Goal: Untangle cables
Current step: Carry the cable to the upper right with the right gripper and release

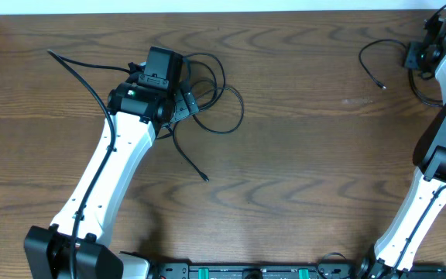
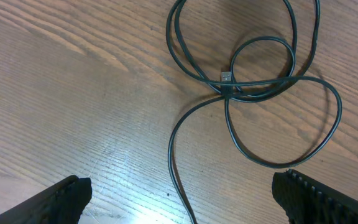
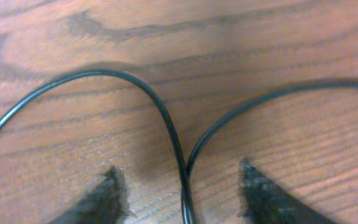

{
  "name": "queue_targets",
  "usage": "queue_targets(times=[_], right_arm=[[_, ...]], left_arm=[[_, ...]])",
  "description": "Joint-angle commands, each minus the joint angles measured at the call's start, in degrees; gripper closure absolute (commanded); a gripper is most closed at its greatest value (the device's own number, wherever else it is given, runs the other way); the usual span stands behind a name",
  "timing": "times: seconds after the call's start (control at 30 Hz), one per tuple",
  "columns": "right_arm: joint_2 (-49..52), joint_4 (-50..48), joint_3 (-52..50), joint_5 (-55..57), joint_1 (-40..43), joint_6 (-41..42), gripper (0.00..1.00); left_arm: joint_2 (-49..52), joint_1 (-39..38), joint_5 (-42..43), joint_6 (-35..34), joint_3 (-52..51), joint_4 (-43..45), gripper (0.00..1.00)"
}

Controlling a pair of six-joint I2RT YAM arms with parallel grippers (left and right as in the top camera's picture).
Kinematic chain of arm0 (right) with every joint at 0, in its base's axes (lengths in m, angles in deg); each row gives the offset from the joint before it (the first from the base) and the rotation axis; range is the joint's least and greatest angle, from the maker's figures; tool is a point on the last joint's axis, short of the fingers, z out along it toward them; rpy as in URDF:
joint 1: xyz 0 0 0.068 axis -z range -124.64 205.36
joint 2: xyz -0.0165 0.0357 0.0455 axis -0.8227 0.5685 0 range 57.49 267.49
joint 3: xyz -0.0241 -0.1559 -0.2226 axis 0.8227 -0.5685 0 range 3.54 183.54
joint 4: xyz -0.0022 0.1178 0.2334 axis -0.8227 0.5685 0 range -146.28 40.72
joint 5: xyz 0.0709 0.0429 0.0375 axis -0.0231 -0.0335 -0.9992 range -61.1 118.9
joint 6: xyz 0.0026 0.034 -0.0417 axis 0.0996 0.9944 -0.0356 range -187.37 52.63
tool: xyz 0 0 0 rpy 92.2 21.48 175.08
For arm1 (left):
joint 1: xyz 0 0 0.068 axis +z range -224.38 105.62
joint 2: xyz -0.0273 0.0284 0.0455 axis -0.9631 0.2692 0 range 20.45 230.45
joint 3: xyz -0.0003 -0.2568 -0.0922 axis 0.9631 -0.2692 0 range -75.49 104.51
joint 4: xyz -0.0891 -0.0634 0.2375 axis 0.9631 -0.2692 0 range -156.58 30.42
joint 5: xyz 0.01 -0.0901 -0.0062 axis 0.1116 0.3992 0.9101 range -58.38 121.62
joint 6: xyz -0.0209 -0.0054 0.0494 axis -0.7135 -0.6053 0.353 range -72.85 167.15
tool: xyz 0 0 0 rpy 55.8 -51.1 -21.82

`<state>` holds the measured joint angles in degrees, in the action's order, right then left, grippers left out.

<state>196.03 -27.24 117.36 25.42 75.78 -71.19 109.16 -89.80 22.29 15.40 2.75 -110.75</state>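
The brown wooden table point(image 1: 285, 170) bears a tangle of black cables point(image 2: 229, 84) at left, another black cable point(image 3: 166, 121) far right.

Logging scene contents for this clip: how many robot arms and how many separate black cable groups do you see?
Robot arms: 2 (left arm, right arm)
Black cable groups: 2 (left tangle, right cable)
Total: 4

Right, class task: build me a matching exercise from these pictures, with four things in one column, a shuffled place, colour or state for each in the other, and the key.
Things
1 left end effector
2 right end effector
3 knotted cable
4 table

Descriptions
A brown wood grain
B open, with a single cord running between its fingers
C open wide, by the looped tangle
D black, its loops crossing each other

Pairs: 1-C, 2-B, 3-D, 4-A
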Motion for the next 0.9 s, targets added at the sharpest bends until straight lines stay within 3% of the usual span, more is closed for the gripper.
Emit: queue_targets(times=[0.0, 0.1, 0.17, 0.33, 0.4, 0.47, 0.5, 0.87], right_arm=[[-3.61, 1.42, 0.57, 1.09, -0.13, -0.59, 0.30], [-6.73, 4.66, 0.57, 8.11, 0.24, -0.55, 0.28], [-8.83, 9.18, 0.57, 16.33, 1.22, 1.70, 0.20], [-8.98, 19.17, 0.48, 20.50, 5.60, 13.64, 0.49], [-8.44, 21.20, 0.48, 20.50, 8.13, 14.71, 0.77], [-7.98, 21.31, 0.42, 20.20, 10.36, 14.69, 0.96], [-7.72, 21.31, 0.39, 20.04, 11.32, 14.32, 0.99], [-2.34, 16.76, 0.37, 14.67, 18.91, 9.99, 0.99]], left_arm=[[-0.74, 0.24, -0.20, -0.72, 0.42, -0.22, 0.00], [-0.74, 0.24, -0.17, -0.70, 0.42, -0.20, 0.00], [-0.74, 0.24, -0.20, -0.72, 0.42, -0.22, 0.00], [-0.74, 0.24, -0.20, -0.72, 0.42, -0.22, 0.00], [-0.74, 0.24, -0.17, -0.72, 0.42, -0.20, 0.00], [-0.74, 0.24, -0.20, -0.72, 0.42, -0.22, 0.00], [-0.74, 0.24, -0.20, -0.72, 0.42, -0.20, 0.00], [-0.74, 0.24, -0.20, -0.72, 0.42, -0.22, 0.00]])
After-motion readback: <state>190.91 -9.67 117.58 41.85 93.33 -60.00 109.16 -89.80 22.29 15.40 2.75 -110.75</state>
